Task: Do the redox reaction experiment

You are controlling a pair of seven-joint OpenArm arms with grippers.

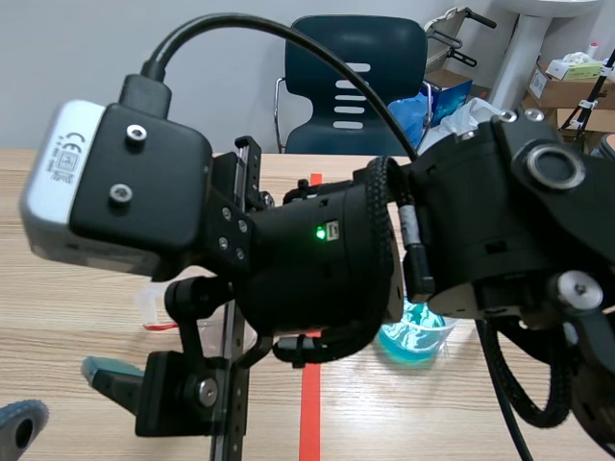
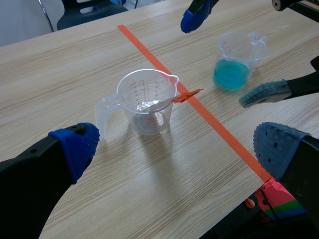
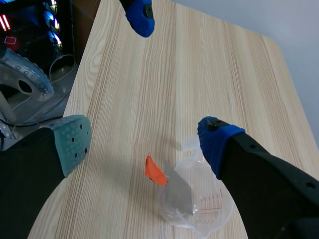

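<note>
A clear measuring cup (image 2: 147, 102) stands on the table ahead of my open left gripper (image 2: 177, 144). In it leans a metal strip (image 2: 154, 104) with an orange tag (image 2: 187, 95). Beyond the tape line sits a small beaker of blue liquid (image 2: 233, 62). My right gripper (image 3: 144, 139) hangs open above the table, nothing between its fingers; the clear cup (image 3: 199, 209), the strip (image 3: 179, 194) and the orange tag (image 3: 154, 172) lie just below it. In the scene view the right arm fills the middle, with the blue beaker (image 1: 415, 331) behind it.
An orange tape line (image 2: 199, 107) runs across the wooden table between the cup and the beaker. A blue chair (image 1: 356, 82) and boxes (image 1: 567, 86) stand beyond the far edge. The table edge and cables (image 3: 55, 69) lie beside the right gripper.
</note>
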